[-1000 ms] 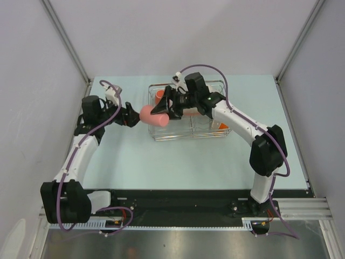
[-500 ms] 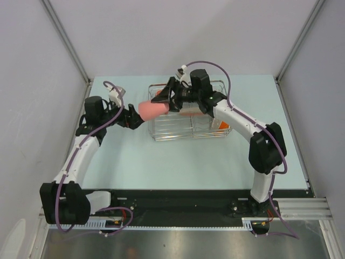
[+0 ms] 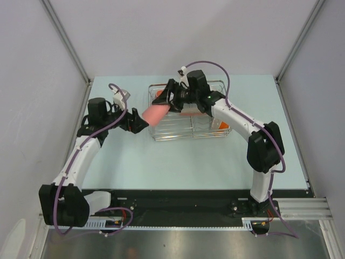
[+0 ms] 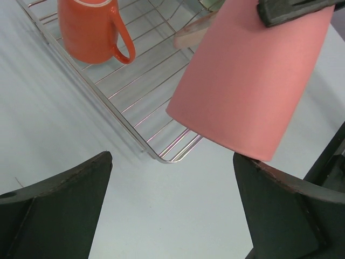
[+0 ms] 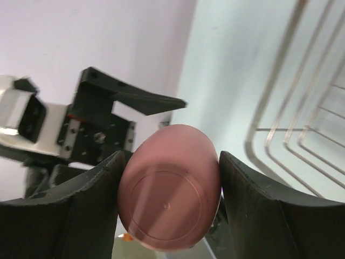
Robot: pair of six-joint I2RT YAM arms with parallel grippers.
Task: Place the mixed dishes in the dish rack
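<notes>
Pink cup point(image 3: 154, 114) hangs over the left end of the rack point(image 3: 161, 135), squeezed by my right gripper point(image 3: 166, 103). My left gripper point(image 3: 139, 123) is wide open beside it. One orange mug point(image 4: 91, 29) sits inside; the cup is not in yet.

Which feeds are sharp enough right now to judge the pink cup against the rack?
Left wrist: pinkish cup and dish rack wires both crisp. Right wrist: cup base sharp, rack wires blurred. Top external: even light, no glare, but the cup is small.
</notes>
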